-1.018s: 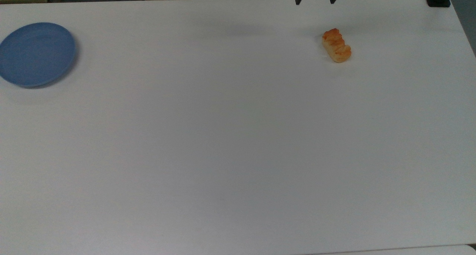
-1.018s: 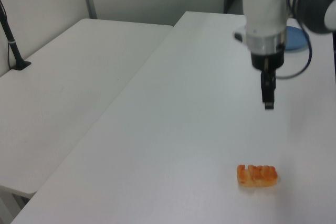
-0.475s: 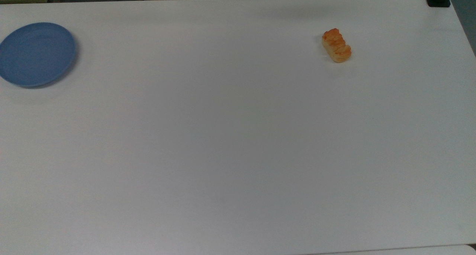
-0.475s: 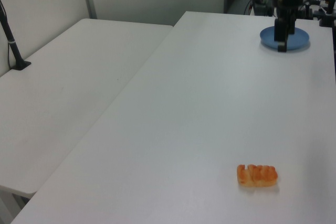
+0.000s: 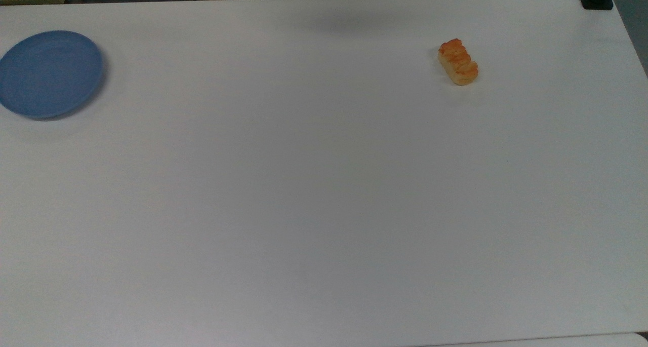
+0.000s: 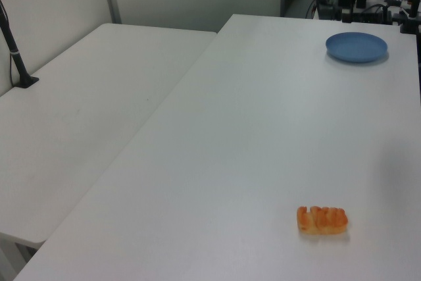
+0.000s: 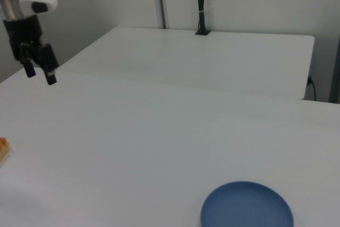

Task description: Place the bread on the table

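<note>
The bread [image 6: 321, 220] is lying flat on the table [image 6: 263, 129], close to the near edge in the left view, resting on its pale underside with the ridged golden-orange crust facing up, and nothing is touching it. In the top view the bread [image 5: 457, 62] is sitting toward the top view's upper right, its long axis running on a slant, with bare white table [image 5: 324, 195] spreading around it on every side. In the right view just a sliver of the bread [image 7: 2, 149] is peeking in at the right view's left edge. Moving farther out, the blue plate [image 6: 356, 47] is sitting at the far end of the table in the left view, well apart from the bread and with nothing on it; in the top view the blue plate [image 5: 49, 74] is lying at the top view's far left, and in the right view the blue plate [image 7: 247, 206] is sitting at the bottom, nearest the camera. The gripper [image 7: 39, 74] is hanging in the air at the right view's upper left, well above the tabletop, its two dark fingers [image 7: 50, 77] spread apart and holding nothing. Beyond it, a second white table [image 7: 202, 57] is standing alongside, with a black post [image 7: 200, 3] rising from its far edge.
</note>
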You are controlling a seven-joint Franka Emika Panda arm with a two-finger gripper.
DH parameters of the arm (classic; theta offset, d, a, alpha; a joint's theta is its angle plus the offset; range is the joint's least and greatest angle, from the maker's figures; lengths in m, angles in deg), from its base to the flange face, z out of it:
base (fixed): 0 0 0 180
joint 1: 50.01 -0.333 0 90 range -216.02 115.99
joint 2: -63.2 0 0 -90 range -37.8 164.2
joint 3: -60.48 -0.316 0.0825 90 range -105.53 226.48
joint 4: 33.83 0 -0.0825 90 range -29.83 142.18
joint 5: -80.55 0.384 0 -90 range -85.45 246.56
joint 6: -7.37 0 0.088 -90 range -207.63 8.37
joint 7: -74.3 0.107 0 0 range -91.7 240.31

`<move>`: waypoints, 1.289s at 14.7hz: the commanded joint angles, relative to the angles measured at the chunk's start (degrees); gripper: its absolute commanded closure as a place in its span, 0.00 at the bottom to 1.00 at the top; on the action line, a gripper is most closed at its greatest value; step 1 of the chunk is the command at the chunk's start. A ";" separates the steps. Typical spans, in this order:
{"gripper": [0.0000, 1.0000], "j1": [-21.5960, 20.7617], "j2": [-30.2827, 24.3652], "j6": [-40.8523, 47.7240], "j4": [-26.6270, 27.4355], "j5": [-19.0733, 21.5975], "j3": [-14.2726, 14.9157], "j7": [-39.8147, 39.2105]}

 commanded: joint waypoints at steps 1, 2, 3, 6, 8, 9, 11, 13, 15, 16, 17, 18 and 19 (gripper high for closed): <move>0.00 -0.28 5.02 -4.39 -3.31 2.83 1.45 -9.46; 0.00 -0.28 6.17 -6.50 -3.31 2.84 1.45 -11.40; 0.00 -0.02 6.79 -7.57 -3.31 2.84 1.45 -12.72; 0.00 1.65 9.33 -11.35 -3.40 2.93 1.45 -18.69; 0.00 3.66 10.65 -11.80 -4.53 2.93 1.45 -25.71; 0.00 4.63 11.01 -11.71 -5.24 3.19 1.36 -29.23; 0.00 4.82 10.66 -11.53 -5.59 4.06 1.45 -30.58; 0.00 4.73 10.48 -10.92 -5.42 4.07 1.45 -30.40; 0.00 4.82 10.48 -11.01 -5.51 3.98 1.45 -30.40; 0.00 4.30 10.40 -10.92 -5.51 3.98 1.54 -30.32; 0.00 4.12 10.31 -10.92 -5.42 3.98 1.54 -29.45; 0.00 4.11 10.40 -10.92 -5.42 3.98 1.54 -27.87; 0.00 4.03 10.40 -10.92 -5.42 3.89 1.45 -26.72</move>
